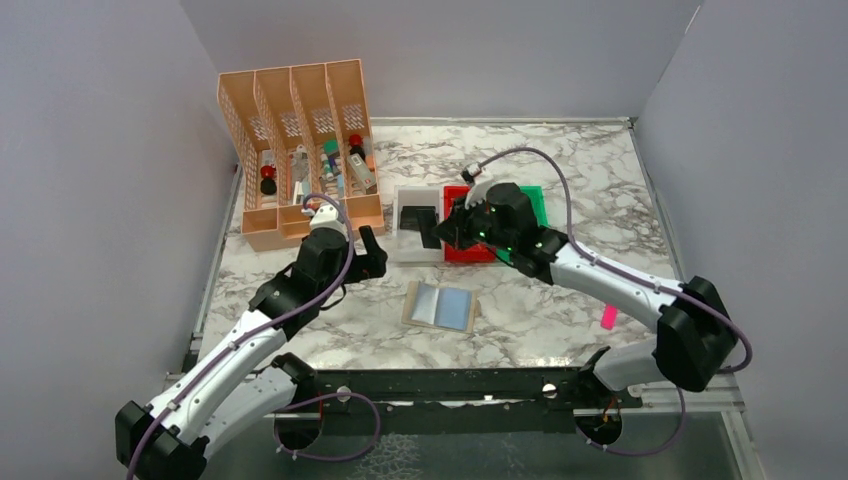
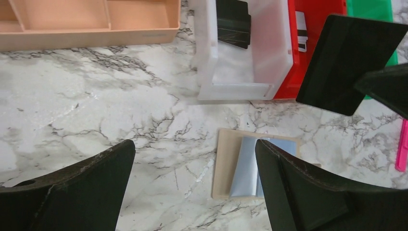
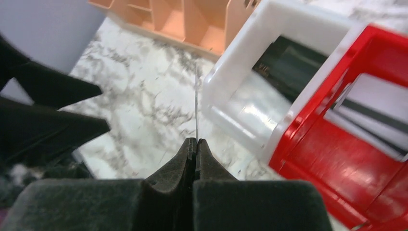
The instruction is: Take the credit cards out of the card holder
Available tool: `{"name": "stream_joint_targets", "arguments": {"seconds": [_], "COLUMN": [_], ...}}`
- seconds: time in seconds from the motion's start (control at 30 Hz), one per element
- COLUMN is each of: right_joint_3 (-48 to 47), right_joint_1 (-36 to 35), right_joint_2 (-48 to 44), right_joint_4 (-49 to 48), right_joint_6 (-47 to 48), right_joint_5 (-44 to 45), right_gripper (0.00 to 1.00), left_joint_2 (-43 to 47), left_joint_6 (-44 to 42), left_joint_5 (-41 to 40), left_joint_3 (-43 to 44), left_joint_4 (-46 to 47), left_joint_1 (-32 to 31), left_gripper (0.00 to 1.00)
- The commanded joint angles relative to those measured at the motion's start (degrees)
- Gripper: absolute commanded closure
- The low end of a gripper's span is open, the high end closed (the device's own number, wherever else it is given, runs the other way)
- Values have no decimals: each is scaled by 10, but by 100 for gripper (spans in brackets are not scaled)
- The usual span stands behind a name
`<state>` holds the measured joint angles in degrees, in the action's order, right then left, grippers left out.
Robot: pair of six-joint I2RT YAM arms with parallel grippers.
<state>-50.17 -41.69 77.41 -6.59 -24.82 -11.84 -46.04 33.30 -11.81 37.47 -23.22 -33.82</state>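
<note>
The card holder (image 1: 441, 307) lay open and flat on the marble counter (image 1: 570, 160), between the two arms and near the front edge. Its long axis ran left to right with a slight tilt, and its two blue-grey panels faced up inside a tan border; no card could be made out on the panels. At least four credit cards showed, all outside the holder. Two overlapping black cards (image 1: 420, 222) lay in the white bin (image 1: 408, 252), and a light card with a dark stripe (image 3: 373, 98) lay in the red bin (image 1: 468, 252). A dark card (image 2: 349, 62) was pinched by the right end effector (image 3: 196, 140), whose jaws were closed tight on one of its edges. That card stood on edge above the near wall of the white bin, pointing straight out from the fingertips, so the right wrist view saw it only as a thin line. The left end effector (image 1: 372, 250) hung with its jaws spread wide and nothing between them, above the bare counter just left of the holder. There were three bins side by side, white, red and green (image 1: 533, 200). One orange organizer (image 1: 300, 120) with four slots stood at the back left, and one pink marker (image 1: 608, 318) lay to the right.
</note>
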Motion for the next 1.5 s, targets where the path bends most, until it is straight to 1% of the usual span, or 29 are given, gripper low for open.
{"name": "stream_joint_targets", "arguments": {"seconds": [0.0,0.07,0.13,0.23,0.3,0.4,0.53,0.67,0.8,0.93,1.07,1.17,1.27,1.47], "right_joint_3": [-109,-150,-178,-214,-233,-242,-249,-273,-281,-278,-266,-275,-289,-292], "right_joint_1": [-35,-50,-60,-72,-84,-94,-97,-98,-98,-98,-98,-98,-98,-98], "right_joint_2": [83,127,167,215,241,267,298,340,374,383,393,411,426,423], "right_joint_4": [106,117,106,90,77,42,12,16,-3,-24,-56,-66,-40,-8], "right_joint_6": [148,212,270,338,379,434,489,549,612,647,682,697,693,653], "right_joint_5": [165,203,214,237,272,302,296,322,358,365,340,337,320,312], "right_gripper": [99,99,99,99,99,99,99,99,99,99,99,97,95,85], "left_joint_2": [24,28,33,37,40,48,63,72,78,79,81,84,87,98], "left_joint_6": [2,13,26,34,35,37,44,45,45,44,46,46,47,57], "left_joint_5": [-55,-46,-41,-33,-26,-21,-18,-16,-17,-18,-18,-17,-16,-20], "left_joint_3": [-10,-18,-29,-40,-44,-48,-59,-64,-66,-66,-68,-68,-68,-73], "left_joint_4": [-28,-26,-25,-22,-22,-22,-20,-20,-20,-20,-20,-21,-21,-22], "left_joint_1": [2,3,3,3,2,2,2,3,2,3,2,2,2,2], "left_gripper": [1,1,1,1,1,1,1,1,1,1,1,1,1,1]}}
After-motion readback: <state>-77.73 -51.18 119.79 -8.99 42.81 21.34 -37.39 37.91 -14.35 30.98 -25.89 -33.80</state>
